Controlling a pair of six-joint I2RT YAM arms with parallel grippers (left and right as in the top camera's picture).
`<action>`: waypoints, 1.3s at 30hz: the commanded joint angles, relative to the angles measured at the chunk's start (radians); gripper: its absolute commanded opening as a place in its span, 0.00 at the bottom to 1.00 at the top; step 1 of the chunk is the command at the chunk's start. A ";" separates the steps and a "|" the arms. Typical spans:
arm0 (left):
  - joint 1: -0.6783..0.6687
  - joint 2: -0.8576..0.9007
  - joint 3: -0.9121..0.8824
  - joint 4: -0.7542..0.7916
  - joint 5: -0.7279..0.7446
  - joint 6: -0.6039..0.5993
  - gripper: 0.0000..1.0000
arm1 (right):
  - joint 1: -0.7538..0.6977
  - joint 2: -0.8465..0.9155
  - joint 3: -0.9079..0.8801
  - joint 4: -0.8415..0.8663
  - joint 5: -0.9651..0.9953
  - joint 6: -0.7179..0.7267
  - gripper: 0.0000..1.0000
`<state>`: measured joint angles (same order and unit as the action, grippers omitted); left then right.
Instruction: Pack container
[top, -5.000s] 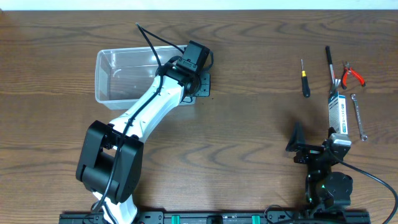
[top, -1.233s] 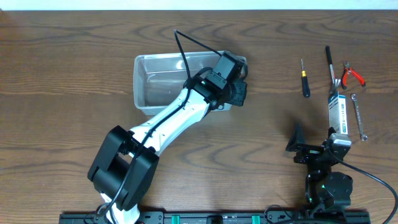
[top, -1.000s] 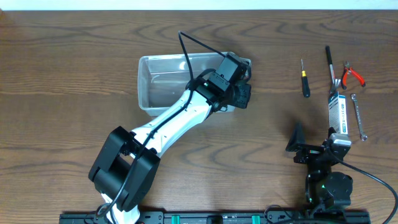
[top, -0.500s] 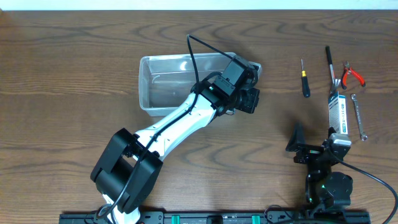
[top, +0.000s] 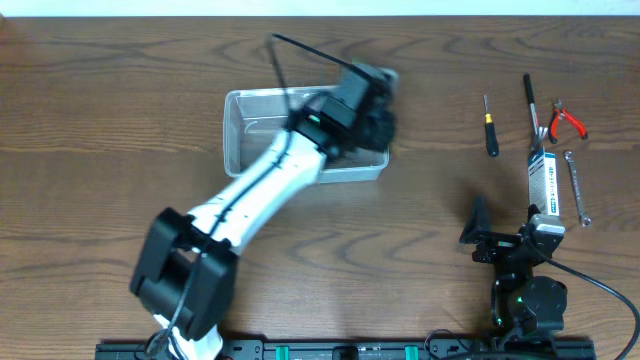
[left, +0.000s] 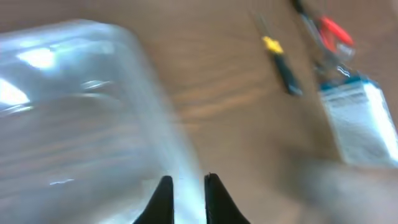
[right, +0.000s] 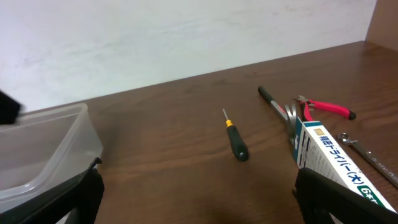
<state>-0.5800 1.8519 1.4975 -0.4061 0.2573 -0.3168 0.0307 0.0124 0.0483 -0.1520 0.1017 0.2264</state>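
Above the table, left gripper (top: 376, 108): smeared by motion over the container's right end, so the jaws cannot be read.
Overhead, container (top: 240, 150): clear, stretching left from that gripper, its right wall partly hidden under the wrist.
Overhead, right gripper (top: 508, 238): well right of the container, with only one dark finger plain to see.
Overhead, tools: box (top: 544, 180) just ahead of the right gripper, with the screwdriver (top: 490, 135), pliers (top: 568, 122) and wrench (top: 576, 185) around the box.
Left wrist, fingers (left: 163, 200): only the tips show, with a narrow gap between them. A pale container edge runs into the gap, but the blur hides whether they clamp it or not.
Left wrist, tools: screwdriver (left: 281, 62), pliers (left: 333, 30) and box (left: 360, 121) lie ahead to the right, all blurred.
Right wrist, fingers (right: 84, 193): spread wide at the bottom corners with nothing between them, so this gripper is released.
Right wrist, container (right: 74, 137): ahead to the left, with one corner showing and the rest cut off.
Right wrist, tools: screwdriver (right: 236, 143) straight ahead, and box (right: 329, 158), pliers (right: 326, 107) and wrench (right: 367, 152) ahead to the right. The box and wrench are cut off at the frame edge.
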 joint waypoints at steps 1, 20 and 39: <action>0.100 -0.054 0.025 -0.049 -0.106 0.012 0.06 | -0.005 -0.005 -0.005 0.002 -0.002 -0.006 0.99; 0.544 -0.085 0.025 -0.288 -0.254 0.012 0.06 | -0.005 -0.005 -0.005 0.002 -0.002 -0.006 0.99; 0.568 -0.034 0.008 -0.343 -0.338 0.005 0.06 | -0.005 -0.005 -0.005 0.002 -0.002 -0.006 0.99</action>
<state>-0.0147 1.7943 1.5005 -0.7380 -0.0582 -0.3141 0.0307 0.0124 0.0483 -0.1520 0.1017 0.2264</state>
